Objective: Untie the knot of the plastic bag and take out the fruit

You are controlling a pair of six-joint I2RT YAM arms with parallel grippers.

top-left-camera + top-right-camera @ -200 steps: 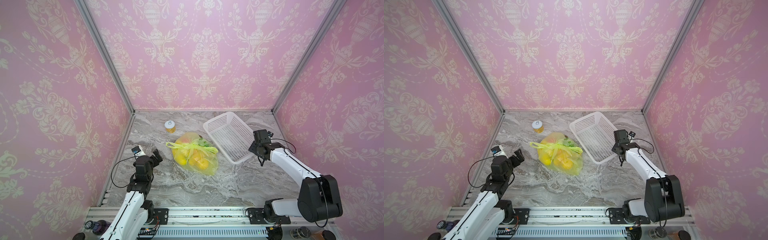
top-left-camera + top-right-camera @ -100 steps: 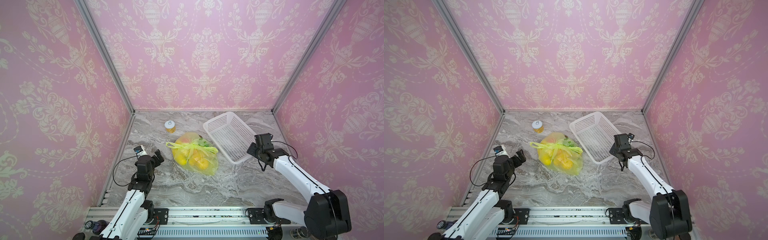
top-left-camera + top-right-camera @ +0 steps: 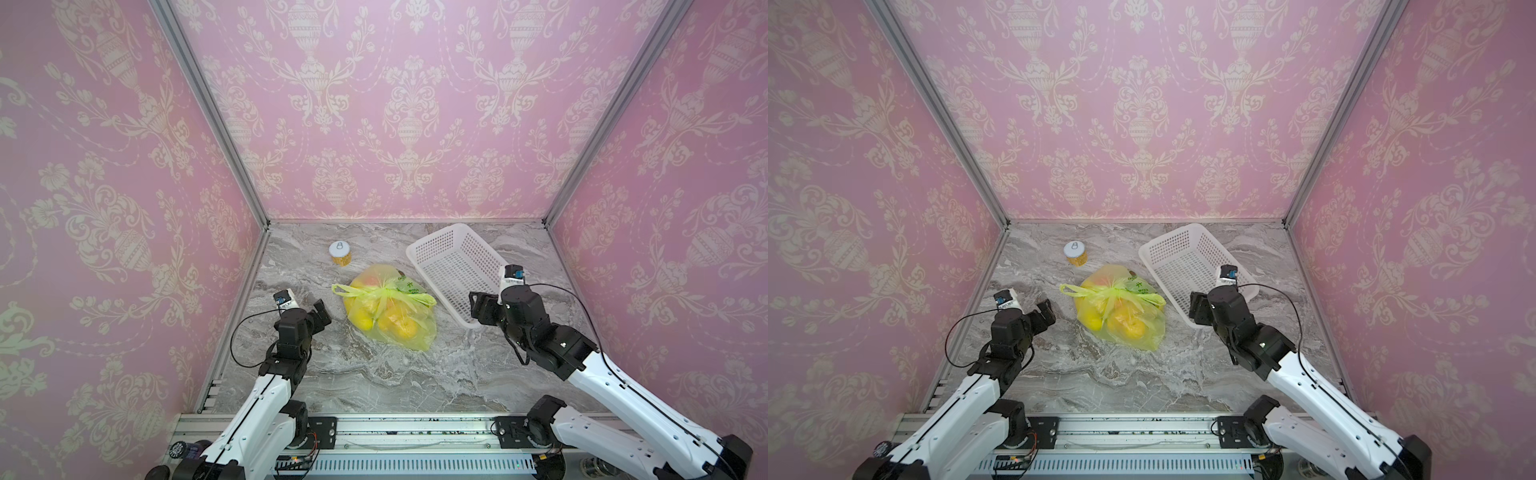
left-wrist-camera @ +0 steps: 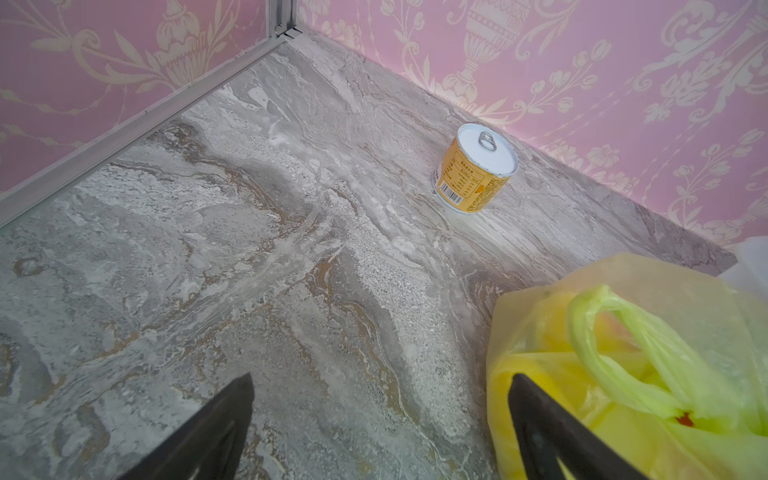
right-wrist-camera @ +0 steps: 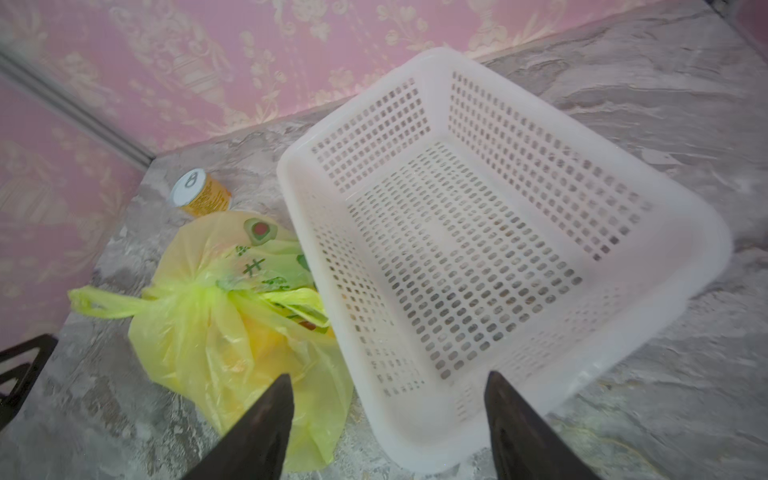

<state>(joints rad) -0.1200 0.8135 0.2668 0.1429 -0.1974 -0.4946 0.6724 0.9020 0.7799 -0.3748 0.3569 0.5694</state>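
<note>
plastic bag [image 3: 415, 332] mid-table, knot [image 3: 384, 292] tied on top, fruit [image 3: 401, 326] inside. left gripper [image 3: 319, 314] spread wide, empty, near bag. right gripper [image 3: 478, 308] spread, empty, by basket [image 3: 415, 249]. best bet: each claw pinches 1 handle end, eases apart, no tearing.

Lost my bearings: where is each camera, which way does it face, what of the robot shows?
Both top views: high above the base, looking down and forward; both arms, left pincer, right pincer, plastic bag, basket, can.
Left wrist: on the left arm, facing the can; open fingers show.
Right wrist: on the right arm, facing basket and knot; open fingers show.
Shared: all show plastic bag and can.
</note>
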